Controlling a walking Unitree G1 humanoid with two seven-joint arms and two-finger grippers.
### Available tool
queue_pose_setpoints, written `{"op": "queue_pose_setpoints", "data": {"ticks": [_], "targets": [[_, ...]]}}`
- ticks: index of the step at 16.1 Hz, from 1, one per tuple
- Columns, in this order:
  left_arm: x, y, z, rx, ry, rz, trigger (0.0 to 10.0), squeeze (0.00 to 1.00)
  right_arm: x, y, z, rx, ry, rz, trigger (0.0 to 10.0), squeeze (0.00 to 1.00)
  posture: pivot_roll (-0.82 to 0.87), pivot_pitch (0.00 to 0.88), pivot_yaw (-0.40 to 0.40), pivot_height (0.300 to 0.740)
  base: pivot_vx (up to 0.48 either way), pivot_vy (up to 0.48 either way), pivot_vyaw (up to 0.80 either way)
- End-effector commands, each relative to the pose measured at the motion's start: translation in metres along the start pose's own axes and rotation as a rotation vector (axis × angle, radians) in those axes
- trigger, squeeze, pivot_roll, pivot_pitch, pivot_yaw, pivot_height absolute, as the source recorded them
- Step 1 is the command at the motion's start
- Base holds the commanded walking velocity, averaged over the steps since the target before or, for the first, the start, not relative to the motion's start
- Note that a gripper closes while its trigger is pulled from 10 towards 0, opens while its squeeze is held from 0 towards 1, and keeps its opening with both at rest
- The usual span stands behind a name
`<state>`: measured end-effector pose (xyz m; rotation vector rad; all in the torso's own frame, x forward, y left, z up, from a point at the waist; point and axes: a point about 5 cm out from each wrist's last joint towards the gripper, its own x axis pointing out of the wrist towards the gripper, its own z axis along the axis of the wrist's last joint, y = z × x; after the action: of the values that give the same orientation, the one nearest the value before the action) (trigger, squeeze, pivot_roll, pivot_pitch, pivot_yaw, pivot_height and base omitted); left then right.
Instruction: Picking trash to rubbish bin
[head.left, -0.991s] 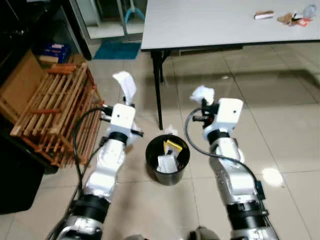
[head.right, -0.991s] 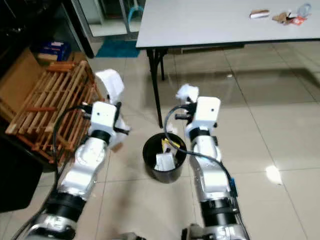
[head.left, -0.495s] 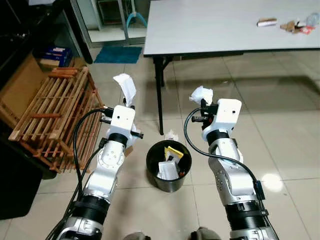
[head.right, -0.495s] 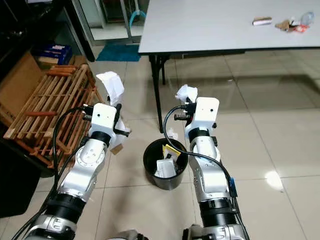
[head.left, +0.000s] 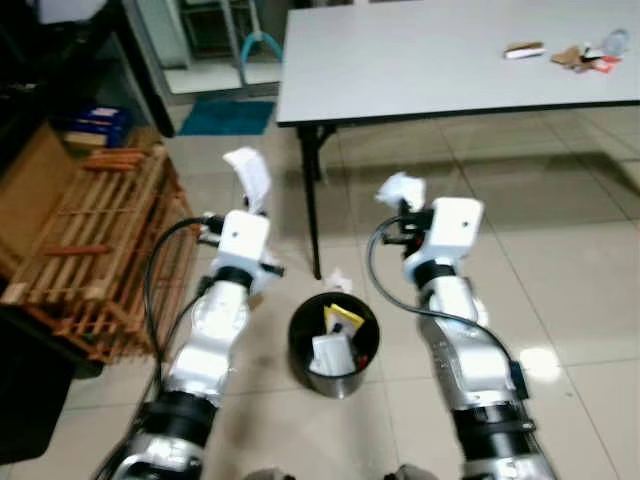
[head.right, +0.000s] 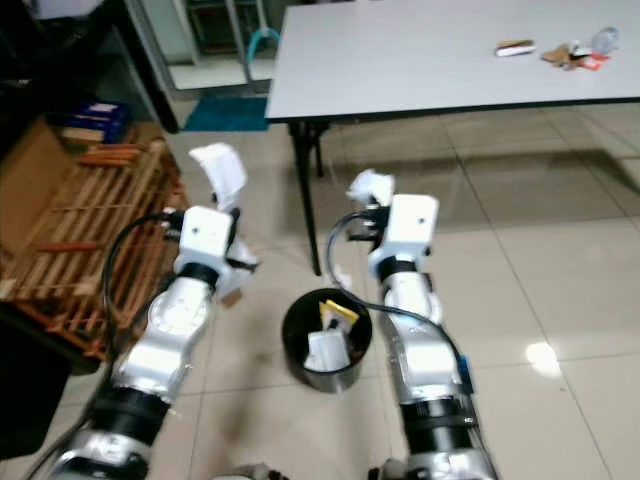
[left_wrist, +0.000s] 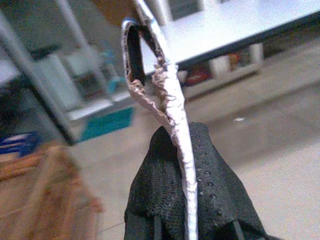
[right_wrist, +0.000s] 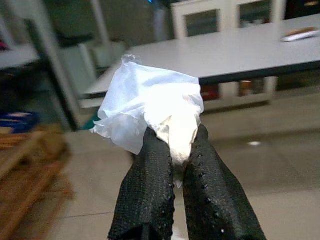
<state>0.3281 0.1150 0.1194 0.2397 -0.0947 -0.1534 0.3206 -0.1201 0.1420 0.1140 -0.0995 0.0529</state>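
Our left hand (head.left: 248, 195) pinches a flat torn wrapper (left_wrist: 167, 100) that stands upright, long axis vertical, while our right hand (right_wrist: 172, 165) grips a crumpled tissue (right_wrist: 152, 107). The rubbish bin (head.left: 334, 343) sits on the floor below and between our two arms, nearer us than both hands, so each must draw back and inward.

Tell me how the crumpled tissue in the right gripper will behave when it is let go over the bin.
The crumpled tissue bulges loosely above the right gripper, so it is probably soft and very light. It would likely drift rather than drop straight, and could miss the black bin. A thin fold might cling to the textured pads.
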Motion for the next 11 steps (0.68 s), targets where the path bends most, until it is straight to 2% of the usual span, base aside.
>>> {"op": "queue_pose_setpoints", "data": {"ticks": [1,11], "targets": [[0.0006,0.0040,0.0018,0.016,-0.006,0.001,10.0,0.00,0.0011,0.0043,0.0021,0.009,-0.006,0.007,10.0,0.00,-0.01,0.089,0.080,0.720,0.322,0.000,0.00],[0.0003,0.0031,0.0021,0.029,-0.011,-0.009,10.0,0.00,0.0014,0.0048,0.0010,0.011,0.001,0.007,10.0,0.00,-0.01,0.089,0.079,0.720,0.324,0.000,0.00]]}}
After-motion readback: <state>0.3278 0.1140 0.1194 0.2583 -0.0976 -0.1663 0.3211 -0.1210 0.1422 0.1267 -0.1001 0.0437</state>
